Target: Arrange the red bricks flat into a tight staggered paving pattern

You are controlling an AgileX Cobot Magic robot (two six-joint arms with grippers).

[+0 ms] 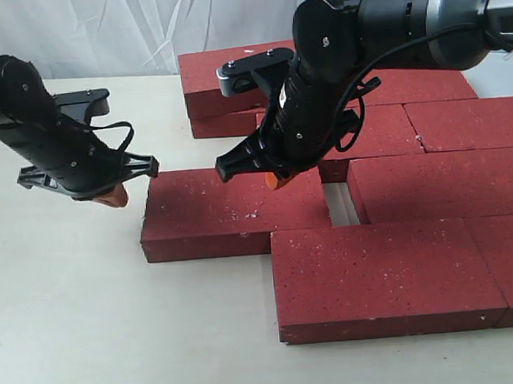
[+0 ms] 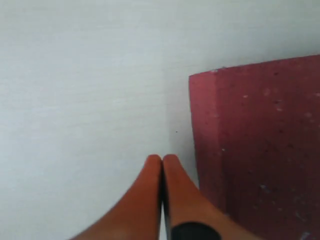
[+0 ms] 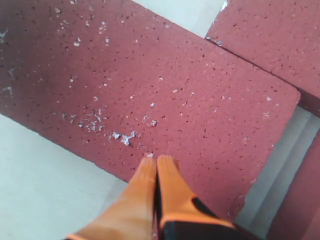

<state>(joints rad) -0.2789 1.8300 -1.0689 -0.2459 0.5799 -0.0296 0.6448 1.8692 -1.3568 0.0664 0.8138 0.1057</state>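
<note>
Red bricks (image 1: pixel 375 276) are gritty, white-flecked rectangular slabs lying flat.

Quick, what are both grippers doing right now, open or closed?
Left gripper: closed, holding nothing.
Right gripper: closed, holding nothing.

I see my left gripper (image 1: pixel 113 197) hanging just off the left end of one red brick (image 1: pixel 223 213), which lies flat on the tabletop (image 1: pixel 73 325). My right gripper (image 1: pixel 278 180) is over that brick's near part, right of its middle. A narrow gap (image 1: pixel 340 206) separates it from the other red bricks (image 1: pixel 401 270) paved alongside.
</note>
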